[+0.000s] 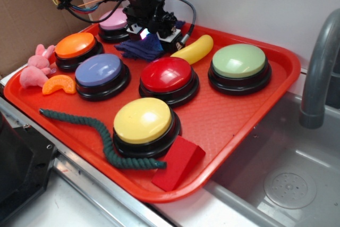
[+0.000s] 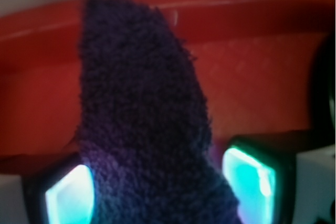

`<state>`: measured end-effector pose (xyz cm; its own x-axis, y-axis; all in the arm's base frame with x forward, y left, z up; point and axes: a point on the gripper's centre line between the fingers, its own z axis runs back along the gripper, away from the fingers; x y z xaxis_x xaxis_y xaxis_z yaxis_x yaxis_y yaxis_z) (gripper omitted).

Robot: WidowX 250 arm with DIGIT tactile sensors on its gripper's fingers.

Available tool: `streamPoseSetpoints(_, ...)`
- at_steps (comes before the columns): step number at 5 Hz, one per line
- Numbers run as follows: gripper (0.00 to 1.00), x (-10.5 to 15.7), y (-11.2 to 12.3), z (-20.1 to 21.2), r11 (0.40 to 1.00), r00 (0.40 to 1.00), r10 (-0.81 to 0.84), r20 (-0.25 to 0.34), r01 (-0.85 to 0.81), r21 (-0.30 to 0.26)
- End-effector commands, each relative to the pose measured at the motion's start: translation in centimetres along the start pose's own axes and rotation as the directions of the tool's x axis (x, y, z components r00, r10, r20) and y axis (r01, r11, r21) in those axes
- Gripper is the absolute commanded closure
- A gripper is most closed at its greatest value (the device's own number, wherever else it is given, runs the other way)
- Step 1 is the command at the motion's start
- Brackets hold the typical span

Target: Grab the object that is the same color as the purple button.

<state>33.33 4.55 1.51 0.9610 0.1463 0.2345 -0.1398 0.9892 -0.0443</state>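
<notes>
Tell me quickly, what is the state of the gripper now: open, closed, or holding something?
Gripper: closed on the dark purple rag, over the red tray.

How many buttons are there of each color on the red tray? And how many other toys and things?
Orange button: 1
Pink button: 1
Purple button: 1
Red button: 1
Green button: 1
Yellow button: 1
Purple rag, under the gripper: 1
Banana: 1
Green rope: 1
Red block: 1
Orange slice: 1
Pink bunny: 1
Total: 12
</notes>
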Motion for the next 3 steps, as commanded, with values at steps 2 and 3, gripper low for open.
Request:
streamPoseSetpoints(2,1.00,0.4,-0.4,0.3,0.999,0.999,0.028,0.025,-0.029,0.020)
streamPoseSetpoints(3,1.00,0.2,-0.3,1.3,1.000,1.000,0.007,0.015,-0.008,0.020)
